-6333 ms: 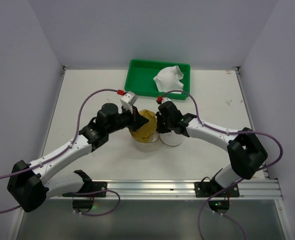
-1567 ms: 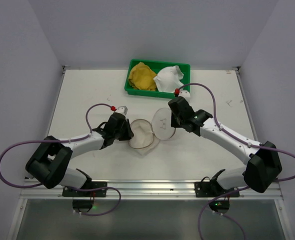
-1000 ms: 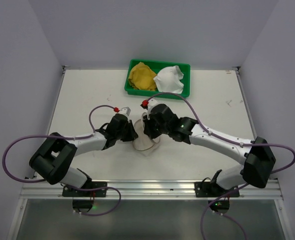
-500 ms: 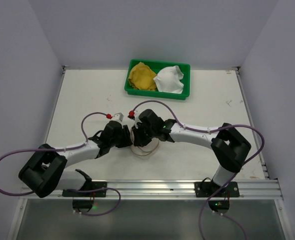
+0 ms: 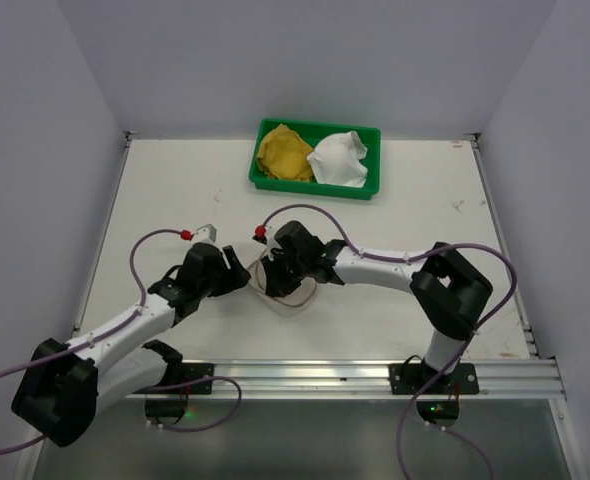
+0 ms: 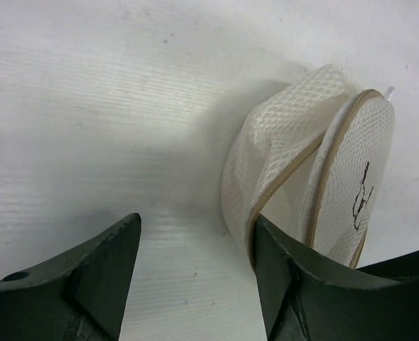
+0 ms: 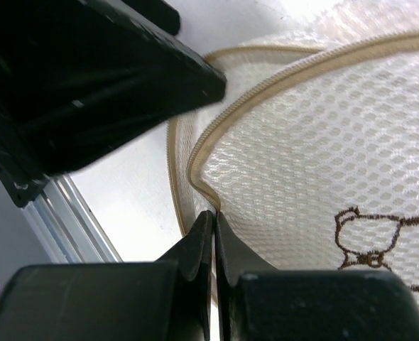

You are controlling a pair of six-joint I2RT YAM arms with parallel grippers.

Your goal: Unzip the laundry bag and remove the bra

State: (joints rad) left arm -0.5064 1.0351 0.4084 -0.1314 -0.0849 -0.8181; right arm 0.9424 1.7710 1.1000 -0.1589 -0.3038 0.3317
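Grip: right gripper (image 7: 214, 231) pinching laundry bag (image 7: 323, 156) rim; left gripper (image 6: 195, 238) wide, empty. Bag looks emptied; lower rim flat before releasing.

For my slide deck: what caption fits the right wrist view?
Right gripper fingers closed on the laundry bag at its tan zipper rim.

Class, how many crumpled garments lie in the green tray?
2: a yellow garment in the green tray's left half, a white garment in its right half. More could lie hidden underneath.
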